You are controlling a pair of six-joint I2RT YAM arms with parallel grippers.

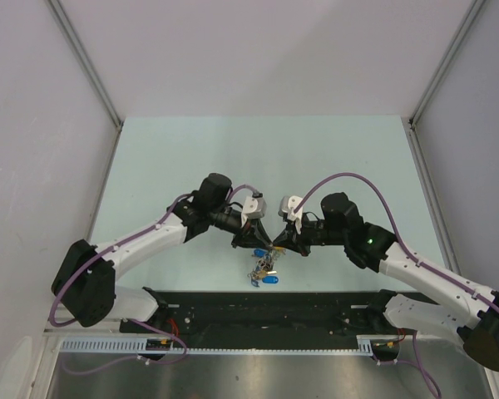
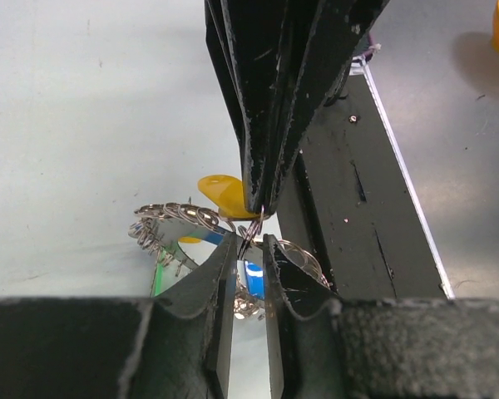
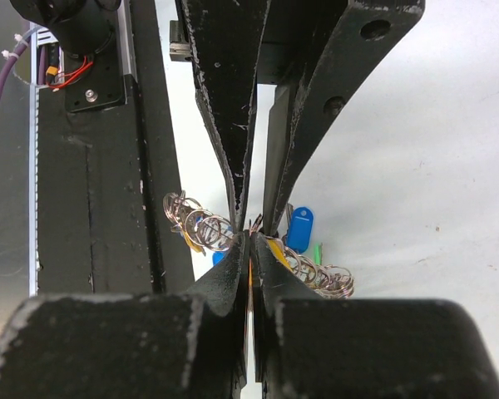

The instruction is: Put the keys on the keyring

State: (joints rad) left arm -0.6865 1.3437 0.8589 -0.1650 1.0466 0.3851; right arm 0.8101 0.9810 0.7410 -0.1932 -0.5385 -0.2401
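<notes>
Keyring (image 1: 263, 268) is located at the near edge of the table (image 1: 183, 158), just beyond the black rail (image 1: 316, 303), between both gripper tips. A yellow key (image 2: 219, 191) and a blue key (image 3: 299, 229) are noted on its fringe. Right gripper (image 3: 251, 247) is clenched on a thin keyring strand. Left gripper (image 2: 249, 243) is held narrowly parted around the same strand; contact cannot be told.
</notes>
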